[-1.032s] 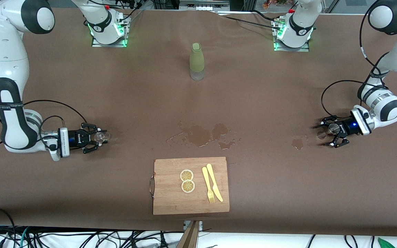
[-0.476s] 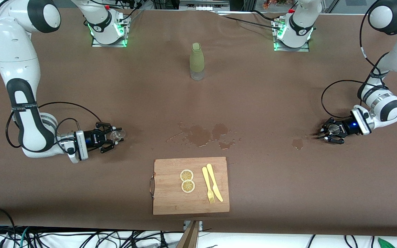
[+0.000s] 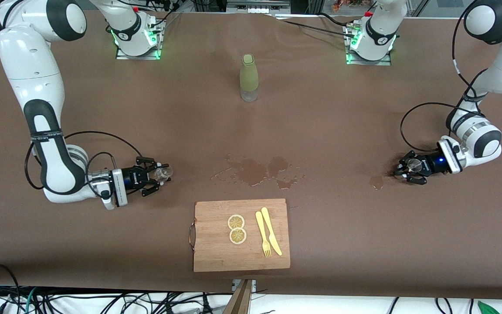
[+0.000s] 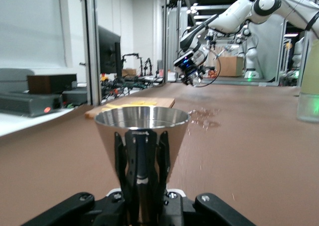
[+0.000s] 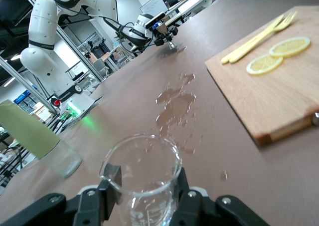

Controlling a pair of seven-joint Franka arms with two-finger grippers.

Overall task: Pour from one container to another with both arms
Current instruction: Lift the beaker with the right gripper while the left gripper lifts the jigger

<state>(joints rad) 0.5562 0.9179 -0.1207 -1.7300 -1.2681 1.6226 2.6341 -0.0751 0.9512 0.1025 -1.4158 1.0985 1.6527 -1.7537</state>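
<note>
A: Item one, left gripper (image 3: 409, 167): fingers clamped on a metal cone cup (image 4: 142, 136), mouth upward, low over the bench (image 3: 342, 113) at the left arm's end, well apart from the cutting board (image 3: 241, 235).

B: Item two?

A: Right gripper (image 3: 151, 176): closed around a clear glass beaker (image 5: 142, 173), leaning well over to one side, low over the bench at the right arm's end. It looks to hold only a little liquid, if any; hard to say.

B: Relation between the two vessels?

A: Well apart, with the board and the wet patches (image 3: 257, 170) lying between them. Each points its fingers toward the board. The beaker sits noticeably closer to the board than the metal cup does.

B: What does the coming move turn on?

A: Judged: both arms must carry their vessels inward to meet above the board's neighbourhood, one rim over the other, before any pouring.

B: Other stock?

A: Green-sleeved bottle (image 3: 248, 77), farther from the camera than the board; on the board, two lemon slices (image 3: 236, 229), plastic fork (image 3: 262, 234) and knife (image 3: 271, 230).
</note>
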